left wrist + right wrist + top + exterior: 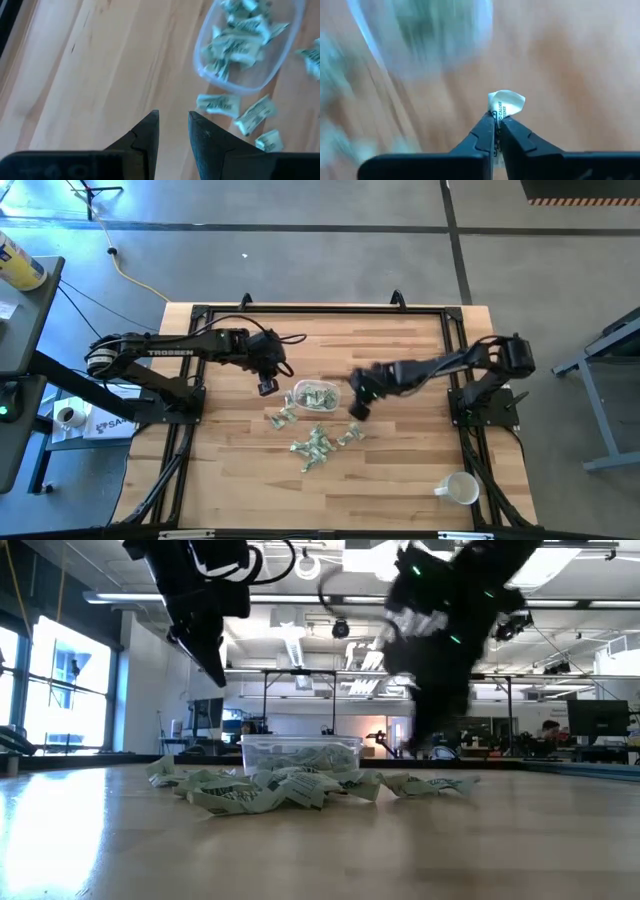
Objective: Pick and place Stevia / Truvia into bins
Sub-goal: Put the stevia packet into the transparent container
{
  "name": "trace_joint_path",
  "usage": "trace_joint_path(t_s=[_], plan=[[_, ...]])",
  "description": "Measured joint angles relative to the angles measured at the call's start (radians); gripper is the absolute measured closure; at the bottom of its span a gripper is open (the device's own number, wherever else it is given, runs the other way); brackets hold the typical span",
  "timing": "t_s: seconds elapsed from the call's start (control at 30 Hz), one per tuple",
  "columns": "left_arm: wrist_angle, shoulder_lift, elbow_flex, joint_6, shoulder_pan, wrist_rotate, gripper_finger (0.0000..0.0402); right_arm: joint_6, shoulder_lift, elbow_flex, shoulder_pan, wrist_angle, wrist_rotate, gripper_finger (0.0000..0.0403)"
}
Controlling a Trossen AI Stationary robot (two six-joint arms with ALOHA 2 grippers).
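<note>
The clear bin (316,395) stands mid-table with several green-and-white Stevia packets inside; it also shows in the left wrist view (250,45). More packets lie loose on the wood near it (318,445) (270,788). My left gripper (265,387) hangs open above bare wood just left of the bin, with nothing between its fingers (174,130). My right gripper (357,412) is to the right of the bin, above the table, shut on one packet (506,104). My right gripper pinches one end of a single packet (499,112) between its two fingertips. The rest of the packet sticks out past the tips, bent over. The fingers slant downward, and the packet is lifted clear of the wood.
A white mug (458,488) stands at the table's near right corner. A black frame (320,310) runs around the tabletop. Bare wood lies left of the bin and along the near edge.
</note>
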Motion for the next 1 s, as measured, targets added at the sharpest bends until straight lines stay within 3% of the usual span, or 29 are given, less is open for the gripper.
trace_joint_path(t_s=[0.2, 0.33, 0.57, 0.7, 0.83, 1.0], plan=[[-0.006, -0.028, -0.068, -0.079, 0.0, -0.018, 0.0261, -0.183, 0.023, 0.197, -0.086, -0.011, 0.0, 0.0393], [0.073, -0.081, -0.165, -0.154, -0.001, -0.004, 0.0261, -0.227, 0.101, 0.267, -0.122, -0.027, -0.113, 0.0399], [0.204, -0.169, -0.297, -0.261, -0.002, 0.13, 0.0261, -0.239, 0.256, 0.383, -0.104, -0.026, -0.291, 0.0375], [0.235, -0.174, -0.341, -0.297, -0.002, 0.184, 0.0261, -0.277, 0.287, 0.418, -0.095, -0.029, -0.312, 0.0347], [0.305, -0.162, -0.386, -0.351, -0.006, 0.264, 0.0261, -0.318, 0.276, 0.42, -0.099, -0.064, -0.261, 0.0301], [0.429, -0.159, -0.434, -0.423, -0.054, 0.209, 0.0261, -0.369, 0.237, 0.42, -0.101, -0.182, -0.19, 0.0232]])
